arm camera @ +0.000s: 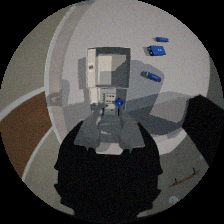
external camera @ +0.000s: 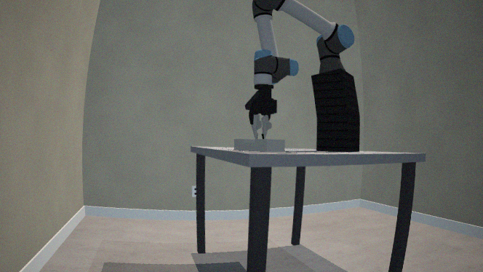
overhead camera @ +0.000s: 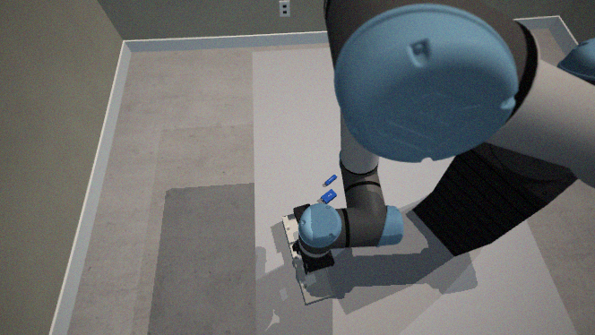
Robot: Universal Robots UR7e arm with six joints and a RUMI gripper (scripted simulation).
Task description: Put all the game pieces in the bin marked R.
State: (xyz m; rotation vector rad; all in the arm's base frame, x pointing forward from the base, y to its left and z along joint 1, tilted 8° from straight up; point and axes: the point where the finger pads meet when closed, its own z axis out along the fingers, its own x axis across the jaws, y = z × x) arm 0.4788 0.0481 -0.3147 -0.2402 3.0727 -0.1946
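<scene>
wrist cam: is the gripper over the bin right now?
Yes, the gripper hangs directly above the grey bin, fingertips by its near edge.

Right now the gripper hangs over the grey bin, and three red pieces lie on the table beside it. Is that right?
Not quite: the pieces are blue, not red. The wrist view shows it. The gripper hangs over the grey bin, and three blue pieces lie on the table beside it.
</scene>
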